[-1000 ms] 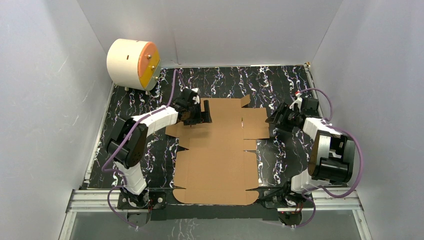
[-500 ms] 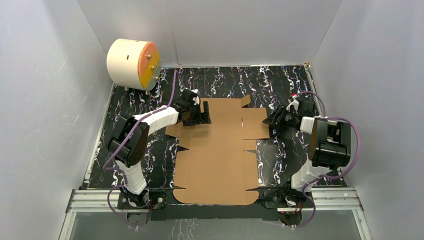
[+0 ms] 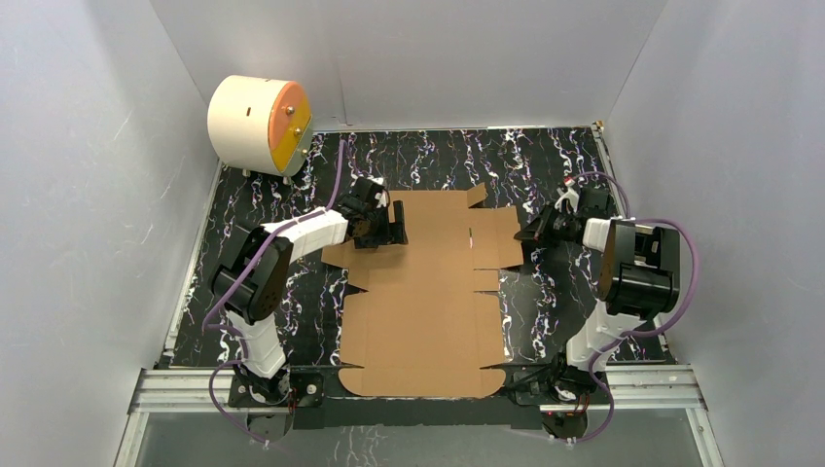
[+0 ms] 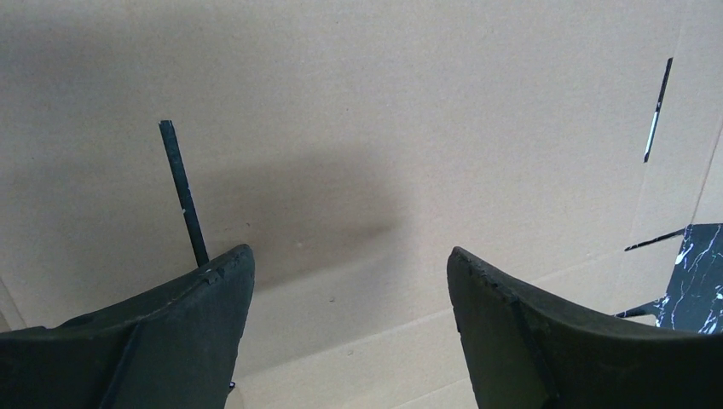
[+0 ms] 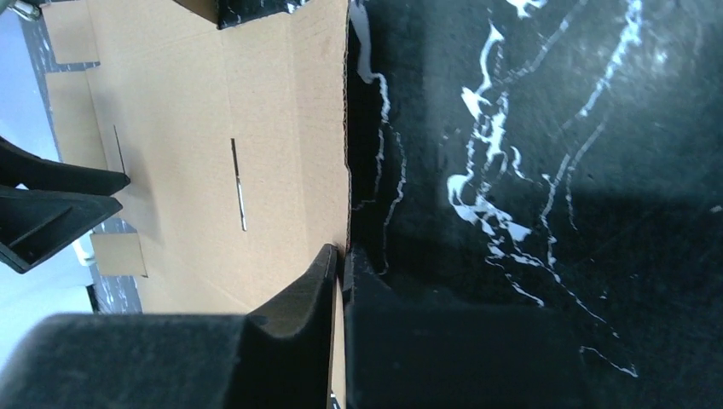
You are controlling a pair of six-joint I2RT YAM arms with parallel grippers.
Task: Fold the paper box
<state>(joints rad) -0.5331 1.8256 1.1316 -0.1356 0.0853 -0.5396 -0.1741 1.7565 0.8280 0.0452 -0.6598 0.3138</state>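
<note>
From above, your paper box (image 3: 428,292) lies flat on the bench (image 3: 292,292), unfolded, its near edge by the arm bases. Over the last second the right arm has reshaped itself: its elbow has pulled in and its wrist has edged toward the far side, while the right gripper (image 3: 531,233) has stayed at the outer edge of the far right flap. The sheet itself has not shifted and the flap's outer edge now looks bent up slightly. The left gripper (image 3: 385,226) has barely moved and sits over the far left part of the sheet.

On the left wrist camera, the left gripper (image 4: 349,256) stands wide open with only bare cardboard (image 4: 384,102) under it and nothing between the fingers. A thin slit (image 4: 183,192) runs just beside one tip.

On the right wrist camera, the right gripper (image 5: 341,260) is pinched shut with the cardboard edge (image 5: 196,128) running in between its fingers, the dark bench (image 5: 529,170) on the other side.

I read the arm's change as getting set to raise that flap. You have the grip, but no fold is made yet, so the task is at its start. The open left gripper could press the panel down as you lift.
</note>
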